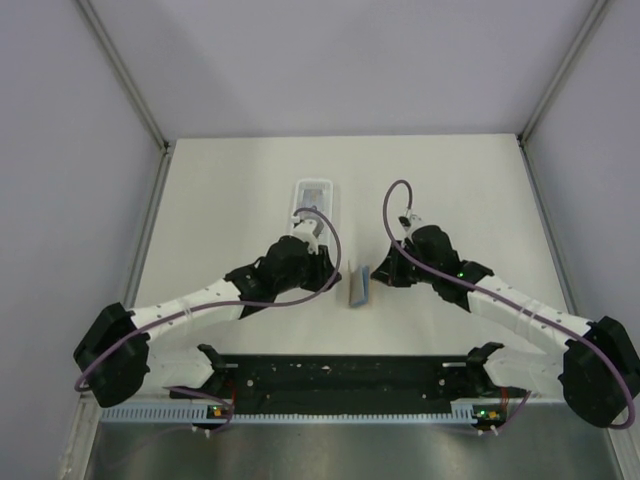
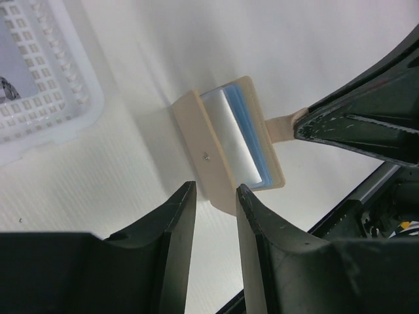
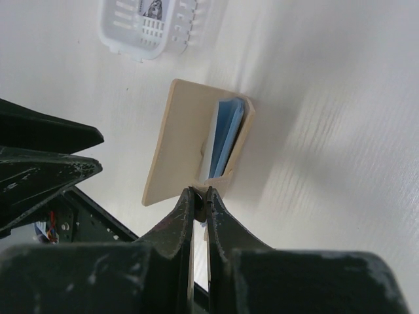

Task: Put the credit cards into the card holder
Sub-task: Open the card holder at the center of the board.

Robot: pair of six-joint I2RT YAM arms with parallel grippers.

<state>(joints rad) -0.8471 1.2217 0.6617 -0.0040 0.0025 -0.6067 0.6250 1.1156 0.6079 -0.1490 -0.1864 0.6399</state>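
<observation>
The tan card holder point(image 1: 359, 287) stands open on edge between my two grippers, light blue inside point(image 2: 252, 131). A pale silvery card point(image 2: 230, 134) sits between its flaps. My right gripper point(image 3: 200, 194) is shut on the holder's closing tab point(image 2: 280, 124) and holds it up. My left gripper point(image 2: 214, 193) is open, and the lower corner of the holder's near flap point(image 2: 208, 157) sits just at its fingertips without being pinched. Another credit card point(image 3: 153, 8) with dark marks lies in the white tray.
A white slotted tray point(image 1: 313, 205) sits on the table just beyond the left gripper, seen close up as the tray's lattice wall point(image 2: 59, 98). The black base rail point(image 1: 340, 385) runs along the near edge. Grey walls enclose the table.
</observation>
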